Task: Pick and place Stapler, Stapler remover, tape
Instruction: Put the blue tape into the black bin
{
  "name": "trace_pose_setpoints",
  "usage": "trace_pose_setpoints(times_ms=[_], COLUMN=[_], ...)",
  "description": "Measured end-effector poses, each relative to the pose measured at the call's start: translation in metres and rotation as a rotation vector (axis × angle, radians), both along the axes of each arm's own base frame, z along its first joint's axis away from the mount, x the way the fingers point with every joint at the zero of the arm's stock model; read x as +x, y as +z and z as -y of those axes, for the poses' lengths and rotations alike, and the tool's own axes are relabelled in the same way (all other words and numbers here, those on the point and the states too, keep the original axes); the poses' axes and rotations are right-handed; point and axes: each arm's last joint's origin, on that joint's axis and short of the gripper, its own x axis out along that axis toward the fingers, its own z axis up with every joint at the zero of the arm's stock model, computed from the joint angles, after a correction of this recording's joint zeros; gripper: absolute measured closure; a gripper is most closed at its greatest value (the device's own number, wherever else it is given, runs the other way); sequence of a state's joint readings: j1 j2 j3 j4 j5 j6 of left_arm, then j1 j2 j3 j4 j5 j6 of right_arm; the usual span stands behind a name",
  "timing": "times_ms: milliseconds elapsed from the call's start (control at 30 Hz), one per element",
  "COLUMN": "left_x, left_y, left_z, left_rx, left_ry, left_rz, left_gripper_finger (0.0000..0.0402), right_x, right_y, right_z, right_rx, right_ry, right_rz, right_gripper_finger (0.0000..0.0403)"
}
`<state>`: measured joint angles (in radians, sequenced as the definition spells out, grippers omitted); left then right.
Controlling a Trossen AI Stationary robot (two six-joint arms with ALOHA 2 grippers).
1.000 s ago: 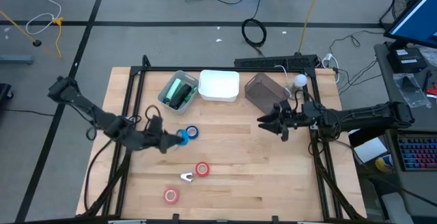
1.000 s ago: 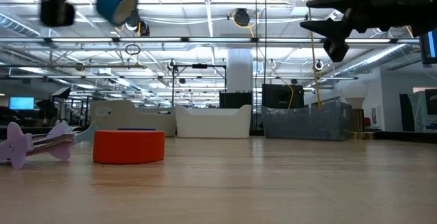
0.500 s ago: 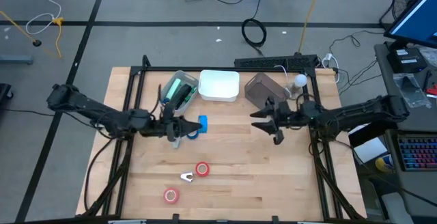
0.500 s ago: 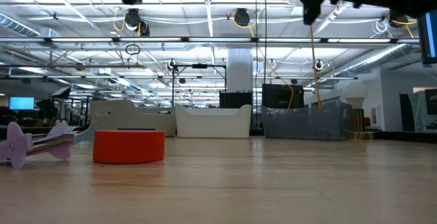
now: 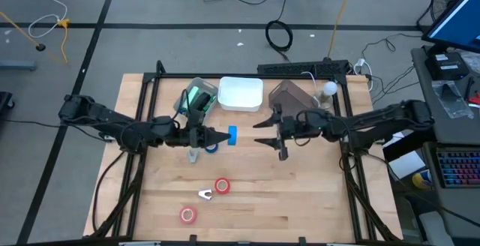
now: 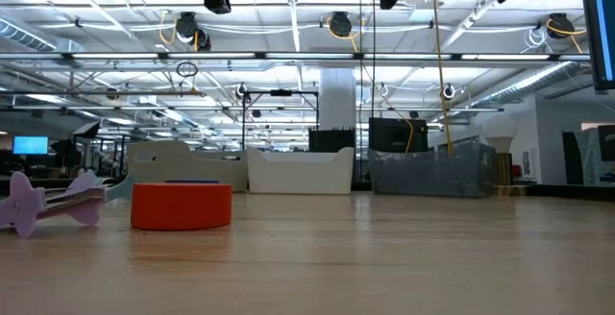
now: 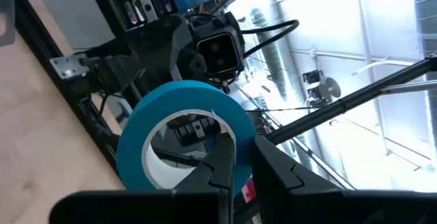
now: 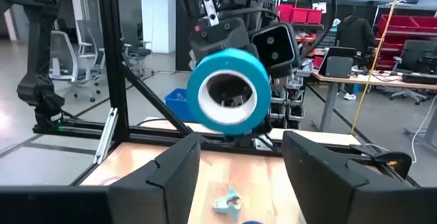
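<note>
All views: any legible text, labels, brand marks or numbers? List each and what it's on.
None readable.
Blue tape roll held in the left gripper: plain, no print visible.
Red tape roll on the table: no lettering.
Right gripper: no marking visible.
Monitor at the table's side: screen content too small to read.

Both arms reach in from their own sides toward the middle of the table, stretched out well above it and nearly level, their end effectors facing each other with a small gap between. The left end effector (image 5: 223,136) is clamped on a blue tape (image 5: 232,134), one finger (image 7: 225,166) through its centre, holding it upright on edge in the air. The right end effector (image 5: 264,132) has its fingers (image 8: 171,166) partly open and holds nothing, pointed straight at the roll.
</note>
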<state>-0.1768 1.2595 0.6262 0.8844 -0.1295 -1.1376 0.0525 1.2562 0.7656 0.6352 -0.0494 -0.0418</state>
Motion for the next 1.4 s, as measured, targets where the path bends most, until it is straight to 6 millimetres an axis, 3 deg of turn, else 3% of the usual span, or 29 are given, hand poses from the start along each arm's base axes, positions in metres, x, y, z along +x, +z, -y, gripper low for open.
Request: trace_pose_setpoints(times_ms=[300, 1000, 1167, 1400], left_x=[0.000, 0.000, 0.000, 0.000], left_y=[0.000, 0.000, 0.000, 0.000], left_z=[0.000, 0.001, 0.001, 0.001], left_rx=[-0.024, -0.020, -0.015, -0.012], left_ry=[-0.008, -0.034, -0.040, -0.049], left_rz=[0.002, 0.003, 0.002, 0.002], left_gripper_finger=[0.0371, 0.0371, 0.0371, 0.0371], right_x=[0.031, 0.064, 0.064, 0.064], right_y=[0.010, 0.012, 0.011, 0.011], right_z=[0.008, 0.006, 0.006, 0.006], right_rx=[0.005, 0.034, 0.036, 0.036], right_ry=[-0.075, -0.020, -0.021, -0.020], right_rz=[0.010, -0.002, -0.010, -0.011], right_gripper_finger=[0.0166, 0.0178, 0.0202, 0.0270])
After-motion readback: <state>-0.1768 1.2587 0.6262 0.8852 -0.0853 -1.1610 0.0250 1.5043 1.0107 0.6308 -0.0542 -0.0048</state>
